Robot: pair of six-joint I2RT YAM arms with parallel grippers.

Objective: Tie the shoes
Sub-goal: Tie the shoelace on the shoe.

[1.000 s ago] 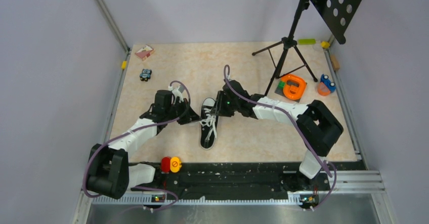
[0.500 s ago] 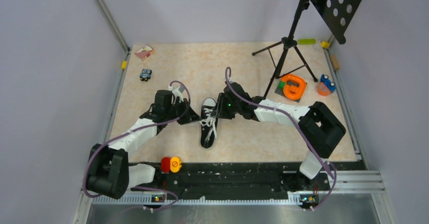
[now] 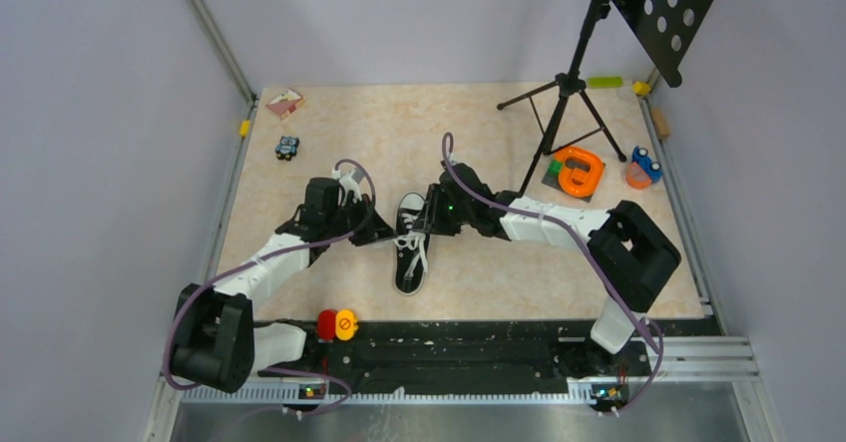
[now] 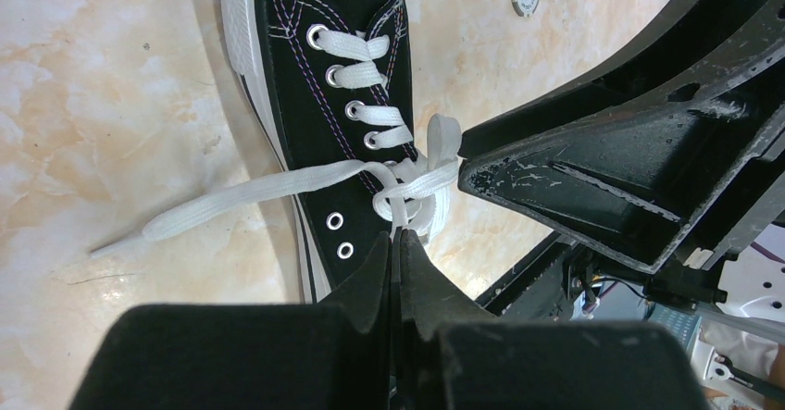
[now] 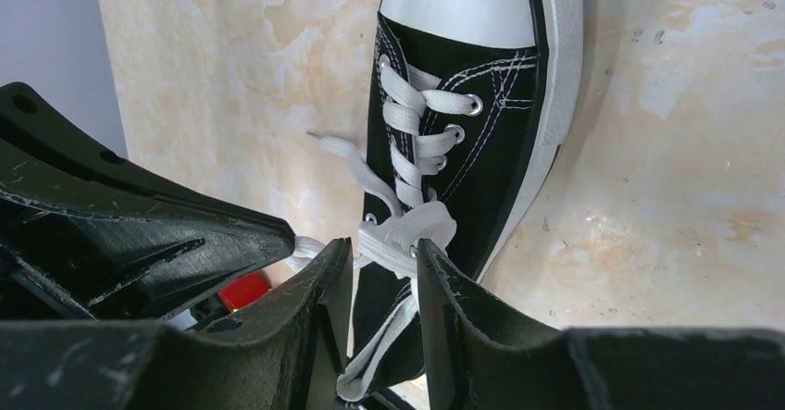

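Sneaker (image 3: 412, 247) sits mid-surface (image 3: 479, 143), white toe pointing far, with an arm on each side. On its left, the left gripper (image 4: 395, 236) is clamped tight on the white laces (image 4: 231, 202) by the crossed bit. The right gripper (image 5: 384, 248) is at a narrow gap with a lace loop in it, can't tell if it's actually pinching.

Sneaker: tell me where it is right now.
In the top view the sneaker lies near the table's middle, between the left gripper and the right gripper, toe pointing away from the arm bases.
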